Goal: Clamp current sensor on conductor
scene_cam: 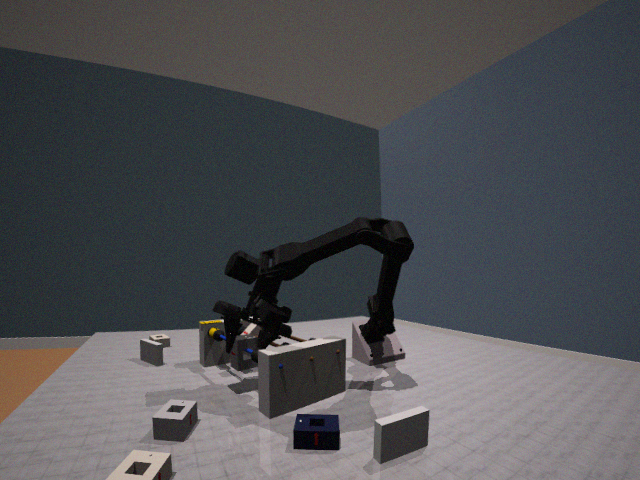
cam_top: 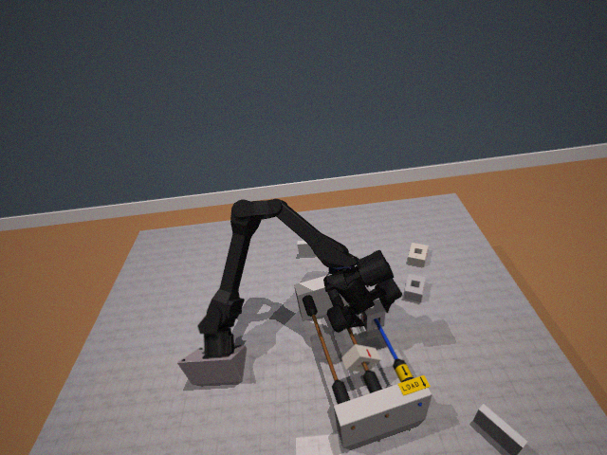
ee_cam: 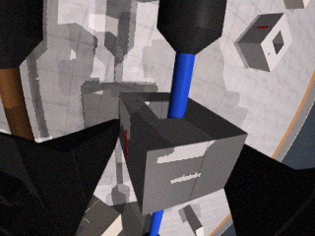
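the grey sensor (cam_top: 375, 316) (scene_cam: 241, 353) (ee_cam: 189, 167) sits between the tool's (cam_top: 365, 317) (scene_cam: 245, 347) (ee_cam: 172, 143) fingers.

Black arm (cam_top: 303, 227), yellow LOAD label (cam_top: 411, 386), copper conductors (cam_top: 324, 347)
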Controlling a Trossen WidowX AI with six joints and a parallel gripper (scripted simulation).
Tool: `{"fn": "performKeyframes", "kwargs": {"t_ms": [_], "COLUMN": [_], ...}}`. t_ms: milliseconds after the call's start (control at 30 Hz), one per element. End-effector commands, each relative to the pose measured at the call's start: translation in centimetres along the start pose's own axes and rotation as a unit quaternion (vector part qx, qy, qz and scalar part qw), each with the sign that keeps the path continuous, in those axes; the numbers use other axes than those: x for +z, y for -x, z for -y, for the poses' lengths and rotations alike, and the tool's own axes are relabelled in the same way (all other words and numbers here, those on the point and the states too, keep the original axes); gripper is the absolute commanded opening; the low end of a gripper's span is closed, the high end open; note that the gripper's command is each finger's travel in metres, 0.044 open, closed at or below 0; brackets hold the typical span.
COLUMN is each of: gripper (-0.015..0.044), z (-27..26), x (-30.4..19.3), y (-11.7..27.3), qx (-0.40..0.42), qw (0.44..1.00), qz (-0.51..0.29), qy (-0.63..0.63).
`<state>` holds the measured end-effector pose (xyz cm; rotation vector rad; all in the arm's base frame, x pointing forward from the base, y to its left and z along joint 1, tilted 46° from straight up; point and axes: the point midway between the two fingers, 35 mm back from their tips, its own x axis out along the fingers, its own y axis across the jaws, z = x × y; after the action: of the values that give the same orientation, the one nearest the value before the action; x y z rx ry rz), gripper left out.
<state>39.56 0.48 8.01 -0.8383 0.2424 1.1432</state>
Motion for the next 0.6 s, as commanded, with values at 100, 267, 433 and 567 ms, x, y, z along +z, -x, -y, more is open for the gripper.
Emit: {"fn": "performKeyframes", "kwargs": {"t_ms": [100, 267, 433, 567], "gripper": [0.0, 0.0, 0.0052, 0.0157], "z": [-0.11, -0.16, -0.03, -0.03], "x": [0.07, 0.06, -0.01, -0.01], "y": [0.03, -0.11, -0.04, -0.04], "qx": [-0.011, -0.011, -0.012, -0.012], "qw": [1.0, 1.0, 1.0, 1.0], "qz": [0.002, 0.002, 0.0, 0.0], "qy": [-0.001, -0.001, 0.0, 0.0]}}
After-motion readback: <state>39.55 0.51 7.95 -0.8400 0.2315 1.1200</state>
